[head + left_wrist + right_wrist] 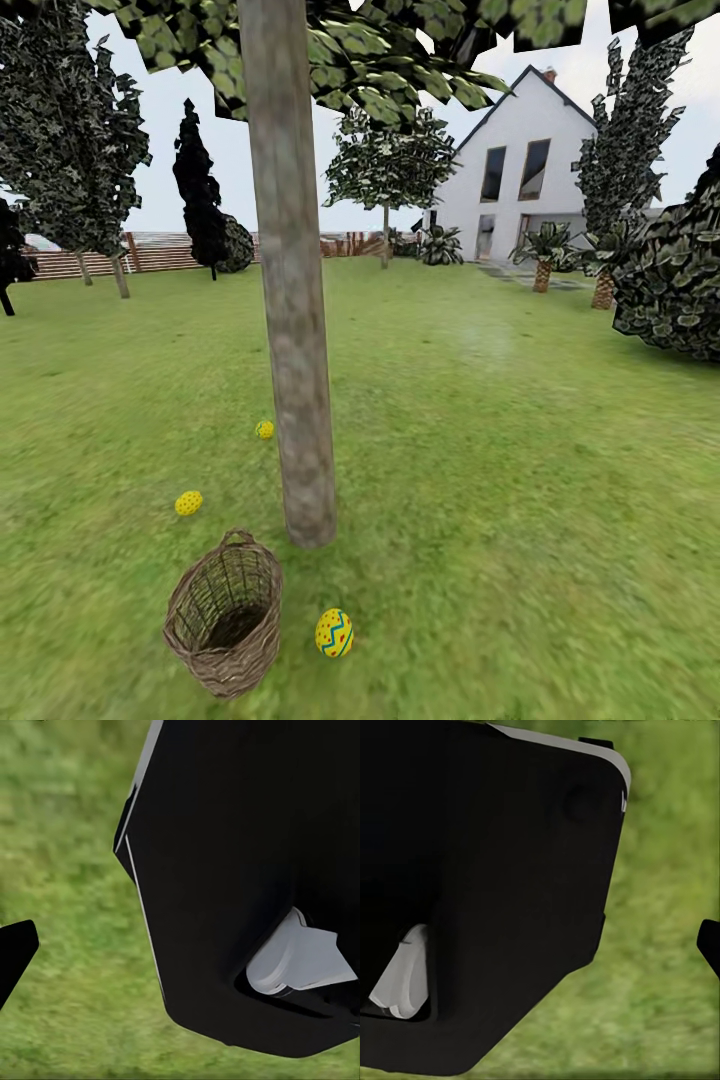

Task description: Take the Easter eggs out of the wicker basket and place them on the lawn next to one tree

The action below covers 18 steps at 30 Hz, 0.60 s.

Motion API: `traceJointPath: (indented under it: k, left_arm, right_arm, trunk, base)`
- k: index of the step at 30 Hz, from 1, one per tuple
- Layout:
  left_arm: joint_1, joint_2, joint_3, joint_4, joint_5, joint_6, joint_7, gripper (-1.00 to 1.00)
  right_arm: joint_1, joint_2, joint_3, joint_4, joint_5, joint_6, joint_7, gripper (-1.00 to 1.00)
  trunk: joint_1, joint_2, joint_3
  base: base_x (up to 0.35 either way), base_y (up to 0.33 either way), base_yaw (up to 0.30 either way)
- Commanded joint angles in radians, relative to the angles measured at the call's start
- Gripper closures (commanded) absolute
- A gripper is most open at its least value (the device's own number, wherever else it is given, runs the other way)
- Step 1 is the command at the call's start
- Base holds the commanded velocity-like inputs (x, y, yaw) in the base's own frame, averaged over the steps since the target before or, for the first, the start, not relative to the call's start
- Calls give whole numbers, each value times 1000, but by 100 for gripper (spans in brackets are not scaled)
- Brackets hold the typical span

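- Your wicker basket (224, 614) stands upright on the lawn (520, 480), near you and just left of the tree (295, 300). It looks empty inside.
- One Easter egg with blue zigzags (334, 632) sits just right of the basket, close to the trunk.
- A dotted egg (188, 502) lies left of the trunk.
- Another egg (264, 429) lies farther back, beside the trunk.
- You cannot tell if either claw is spread or pressed together; the wrist views show black robot body and grass.

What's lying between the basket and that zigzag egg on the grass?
Nothing but bare lawn: in the head view, a narrow grass strip separates the wicker basket from the zigzag egg.
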<state>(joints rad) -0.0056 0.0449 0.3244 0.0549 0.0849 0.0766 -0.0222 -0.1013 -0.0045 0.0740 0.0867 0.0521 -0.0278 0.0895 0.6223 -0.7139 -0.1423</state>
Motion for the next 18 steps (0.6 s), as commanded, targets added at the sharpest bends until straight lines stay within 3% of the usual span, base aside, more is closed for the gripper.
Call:
traceJointPath:
  k: [1,6,12,18]
  left_arm:
    - [-1,1,1,0,9,3,-1,-100]
    - [-1,2,0,-1,9,5,3,-100]
    - [-1,4,1,-2,11,5,5,-100]
    - [-1,4,4,-3,13,5,7,-100]
  right_arm:
    - [-1,0,8,3,7,-3,2,-100]
    - [-1,-1,7,2,7,-3,2,-100]
    - [-1,-35,6,1,3,-3,1,-100]
    - [-1,-39,6,1,3,-3,1,-100]
  trunk:
    - [0,-1,-1]
    - [0,-1,-1]
    - [0,-1,-1]
    - [0,-1,-1]
  base:
    - [0,0,0]
    - [0,0,0]
    - [0,0,0]
    - [0,0,0]
